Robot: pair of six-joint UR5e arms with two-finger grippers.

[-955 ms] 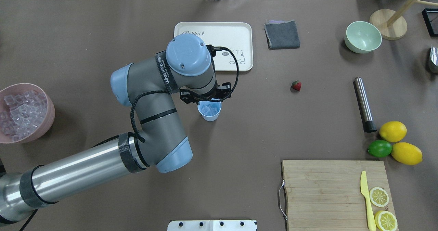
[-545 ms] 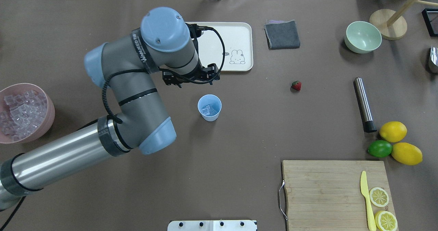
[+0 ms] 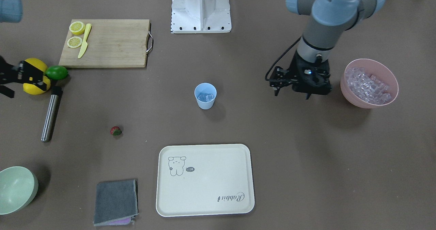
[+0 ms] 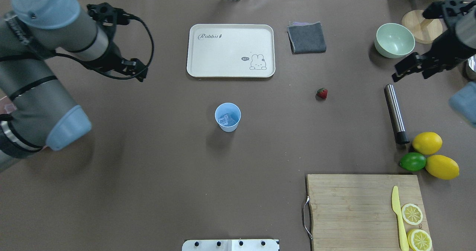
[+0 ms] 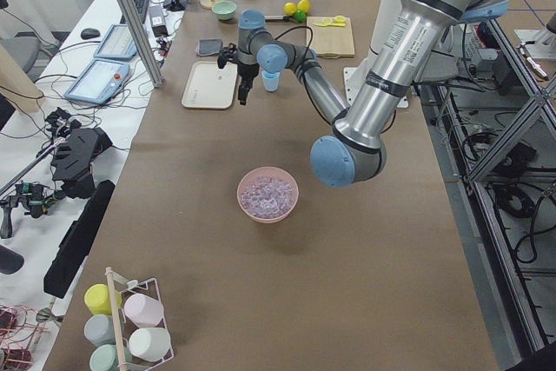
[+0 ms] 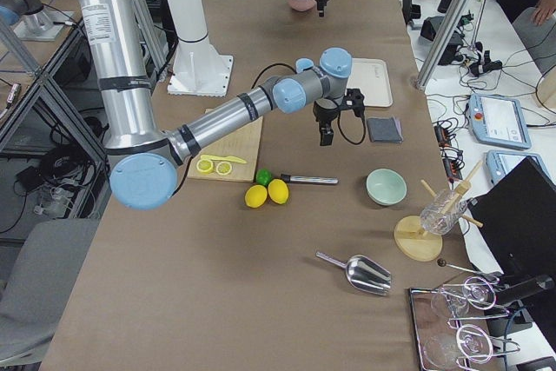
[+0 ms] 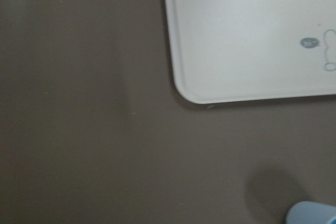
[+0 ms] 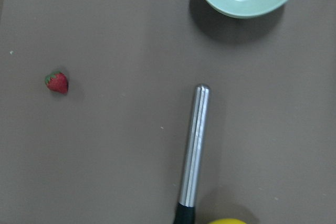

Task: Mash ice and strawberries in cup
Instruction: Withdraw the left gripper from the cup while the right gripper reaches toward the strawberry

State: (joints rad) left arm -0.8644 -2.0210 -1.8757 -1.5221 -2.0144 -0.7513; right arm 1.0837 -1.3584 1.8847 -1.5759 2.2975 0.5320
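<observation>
The light-blue cup (image 4: 227,126) stands upright mid-table with a few clear ice cubes (image 4: 226,119) inside; its rim shows in the left wrist view's bottom corner (image 7: 310,214). The strawberry (image 4: 322,93) lies alone on the table to the cup's right, also seen by the right wrist camera (image 8: 57,83). My left gripper (image 3: 292,94) hangs empty between the cup (image 3: 205,102) and the pink bowl, its fingers apart. My right gripper (image 4: 409,75) hovers open and empty above the far end of the metal muddler, right of the strawberry.
The pink bowl (image 3: 351,93) full of ice sits at the left end. A metal muddler (image 4: 395,113), lemons, a lime (image 4: 412,161), a cutting board (image 4: 357,206) with knife and lemon slices, a green bowl (image 4: 395,39), a cream tray (image 4: 230,31) and a grey cloth (image 4: 306,37) surround the cup.
My left arm has pulled away from above the cup, moving left and back toward the pink bowl. The right arm has come into view at the right edge.
</observation>
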